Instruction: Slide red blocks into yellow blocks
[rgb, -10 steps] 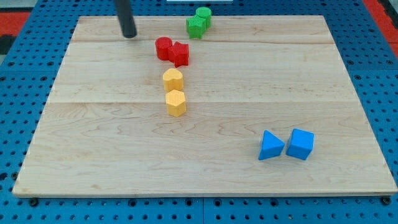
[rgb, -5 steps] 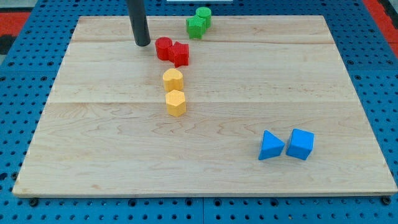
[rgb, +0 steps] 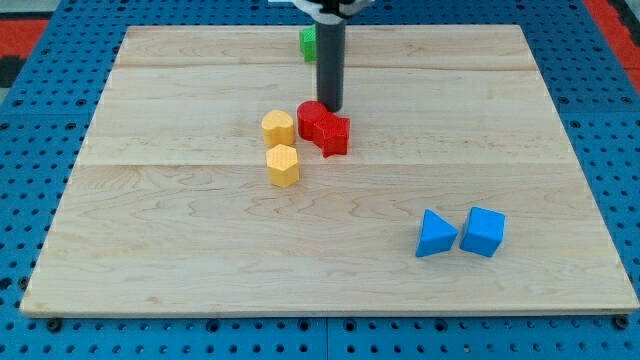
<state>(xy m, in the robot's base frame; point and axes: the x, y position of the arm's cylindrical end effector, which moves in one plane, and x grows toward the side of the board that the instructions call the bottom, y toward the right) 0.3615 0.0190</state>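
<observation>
Two blue blocks (rgb: 460, 233) (green block (rgb: 308, 43) half hidden)

**Red pair beside the yellow pair**

Two red blocks sit touching each other near the board's middle: a red cylinder (rgb: 311, 117) and, at its lower right, a chunkier red block (rgb: 333, 134) (shape unclear). Just to their left stand two yellow blocks: an upper yellow heart (rgb: 278, 128) close to the cylinder, and a lower yellow hexagon (rgb: 283, 165) just beneath it.

wooden board (rgb: 180, 240), blue pegboard (rgb: 30, 150), red corners
</observation>
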